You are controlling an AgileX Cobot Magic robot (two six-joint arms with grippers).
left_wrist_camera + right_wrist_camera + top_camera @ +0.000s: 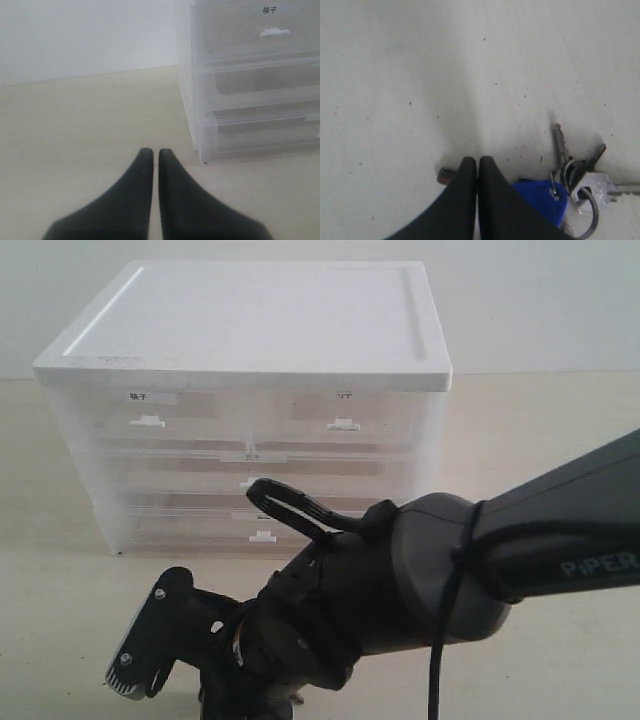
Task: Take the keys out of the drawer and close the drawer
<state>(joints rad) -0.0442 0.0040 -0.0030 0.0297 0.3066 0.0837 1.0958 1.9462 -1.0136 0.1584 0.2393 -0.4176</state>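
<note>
The keys (575, 180) lie on the pale table (420, 75), silver blades fanned out from a ring. Their blue fob (540, 200) is partly covered by one finger of my right gripper (478, 161). That gripper is shut, its tips down at the table next to the bunch, and nothing shows between the fingers. A small brownish piece (445, 175) pokes out on the other side of the fingers. The drawer (342, 410), top right in the white cabinet (250, 330), looks pushed in. My left gripper (152, 152) is shut and empty, well above the table beside the cabinet.
The cabinet's other top drawer (270, 30) has a dark-printed label. Full-width drawers (250, 475) sit below, all looking closed. My right arm (450, 560) fills the foreground of the exterior view and blocks the table in front of the cabinet.
</note>
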